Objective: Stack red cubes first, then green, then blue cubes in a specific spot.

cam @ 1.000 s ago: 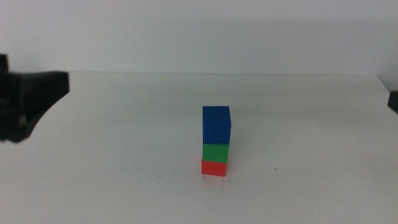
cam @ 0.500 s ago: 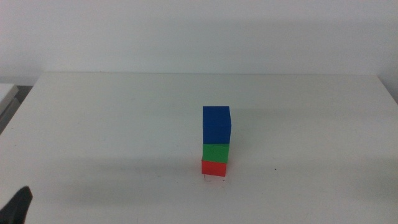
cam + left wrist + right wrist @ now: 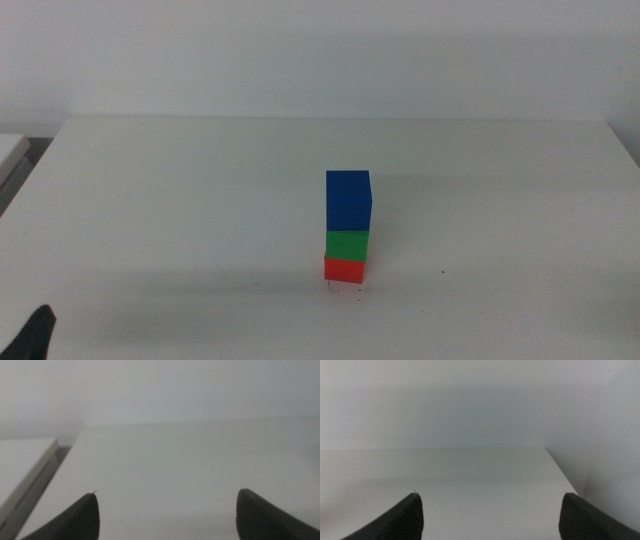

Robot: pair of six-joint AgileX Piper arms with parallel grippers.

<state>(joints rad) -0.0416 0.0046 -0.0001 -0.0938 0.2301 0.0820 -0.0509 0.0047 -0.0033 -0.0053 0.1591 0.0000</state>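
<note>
White table (image 3: 180,200) holds blue cube (image 3: 348,200) well apart from left end effector (image 3: 35,335).

White table (image 3: 180,200), red cube (image 3: 344,269) directly on it.

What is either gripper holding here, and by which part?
Nothing. The left gripper and right gripper are both open and empty; the blue cube, green cube and red cube stand stacked, untouched.

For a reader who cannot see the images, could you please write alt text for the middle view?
A stack of three cubes stands on a white table: red cube at the bottom, green cube on it, blue cube on top. Only the dark tip of the left gripper shows at the bottom left corner.
</note>
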